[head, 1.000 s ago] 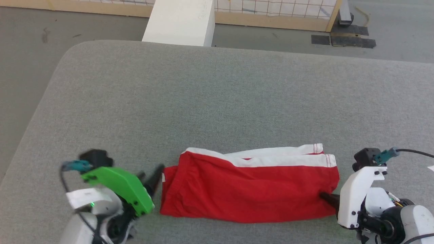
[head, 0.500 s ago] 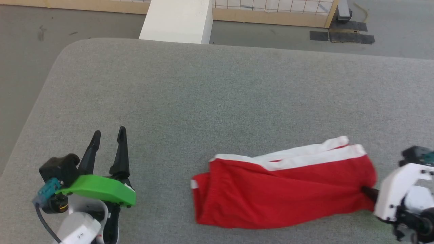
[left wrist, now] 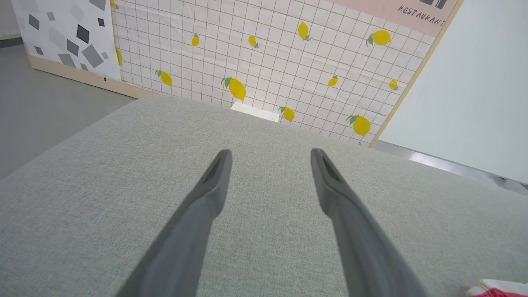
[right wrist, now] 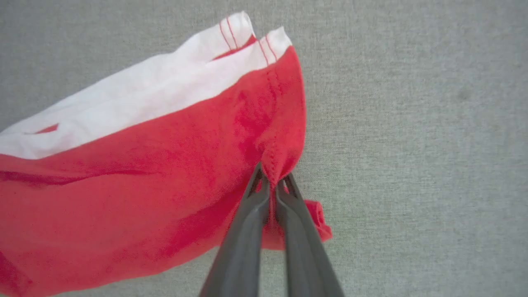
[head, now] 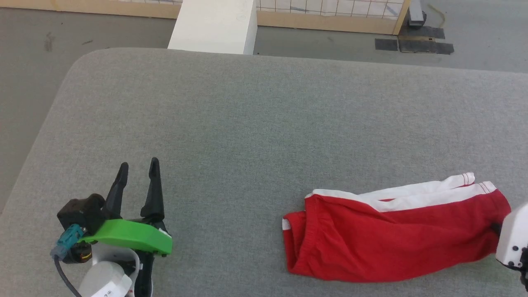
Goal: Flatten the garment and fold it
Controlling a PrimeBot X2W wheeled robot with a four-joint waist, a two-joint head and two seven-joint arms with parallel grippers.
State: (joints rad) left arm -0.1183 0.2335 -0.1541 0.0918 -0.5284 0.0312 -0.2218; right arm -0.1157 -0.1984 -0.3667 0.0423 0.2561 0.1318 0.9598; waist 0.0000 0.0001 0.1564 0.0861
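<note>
Head view: we see the left gripper at the lower left, fingers spread wide and holding nothing, well apart from the garment. The garment lies bunched lengthwise on the table at the lower right, white bands along its far edge. At its right end the right gripper is pinched tight on a small tuck of red hem. We judge the risks so: the pinch takes little cloth, so a pull could slip it free. With one end held alone, dragging may bunch the layers rather than flatten them. We cannot see where the table ends on the right, so a pull that way might carry the cloth over an edge. For writing, we read "RESTAURANT" on the sign in the left wrist view; the label on the left arm is too small to read
</note>
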